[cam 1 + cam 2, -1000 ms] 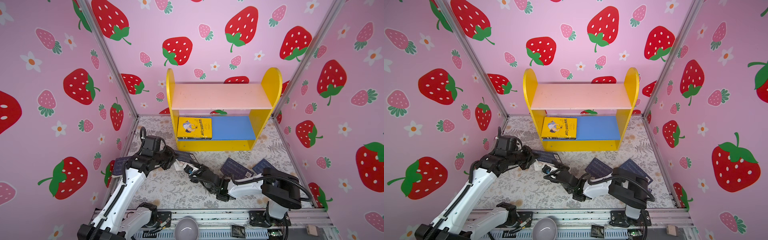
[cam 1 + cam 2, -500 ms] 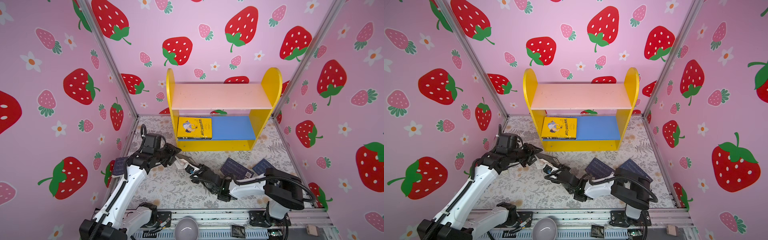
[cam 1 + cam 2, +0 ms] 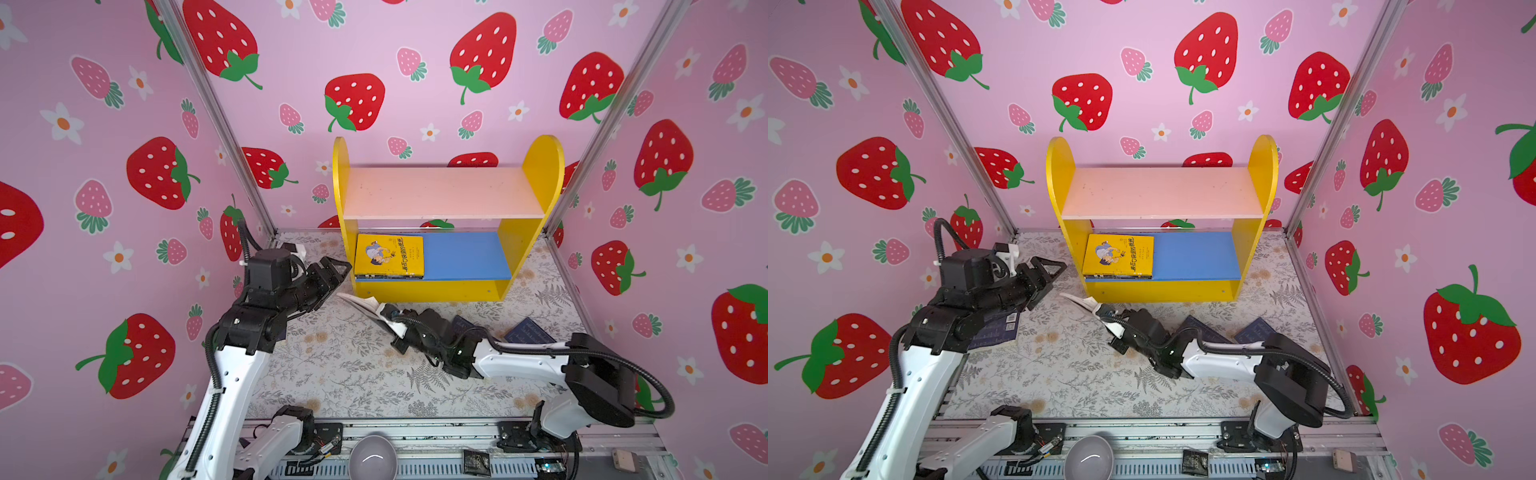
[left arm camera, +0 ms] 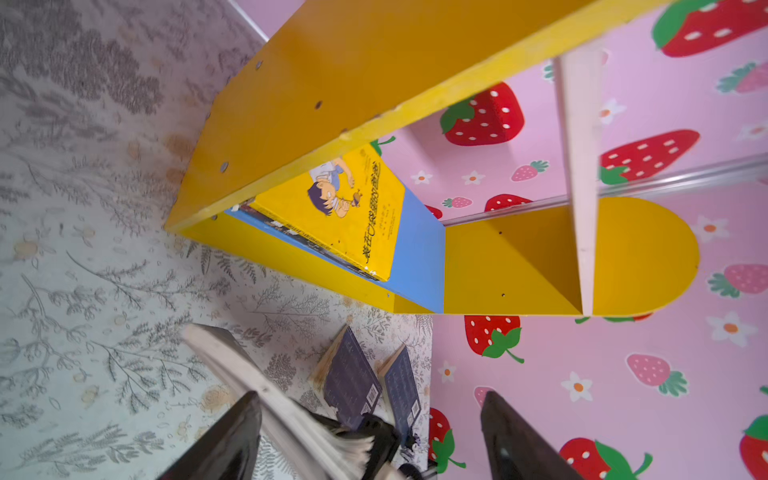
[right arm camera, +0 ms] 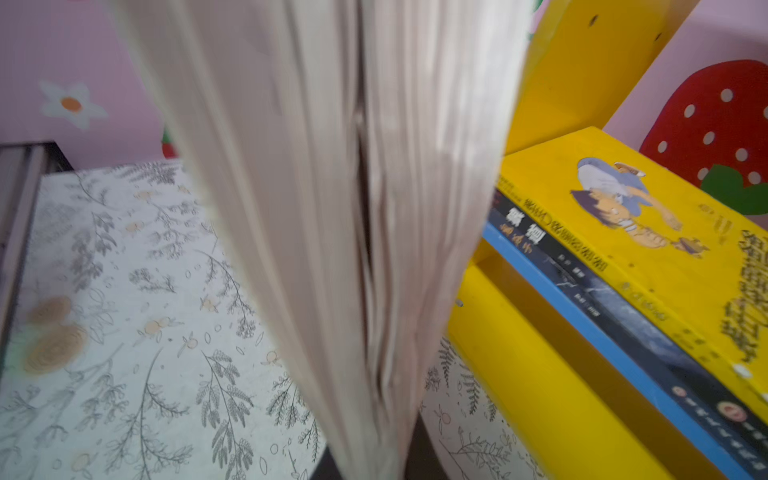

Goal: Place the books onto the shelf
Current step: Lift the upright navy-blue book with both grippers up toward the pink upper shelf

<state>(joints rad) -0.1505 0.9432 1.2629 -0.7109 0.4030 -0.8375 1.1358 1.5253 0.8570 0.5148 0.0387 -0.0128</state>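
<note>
Paperback [image 3: 360, 301] pinched at one edge by right claw [image 3: 385, 315]; looks light, floppy, pages fanning, better held by the spine. Left claw [image 3: 337, 274] spread, empty

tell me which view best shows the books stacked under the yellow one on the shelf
The right wrist view: the dark books show their spines close up beneath the yellow book. Both top views and the left wrist view show only a thin dark edge under its cover.

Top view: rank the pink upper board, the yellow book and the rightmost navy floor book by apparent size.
1. pink upper board
2. yellow book
3. rightmost navy book, partly hidden by the arm
</note>
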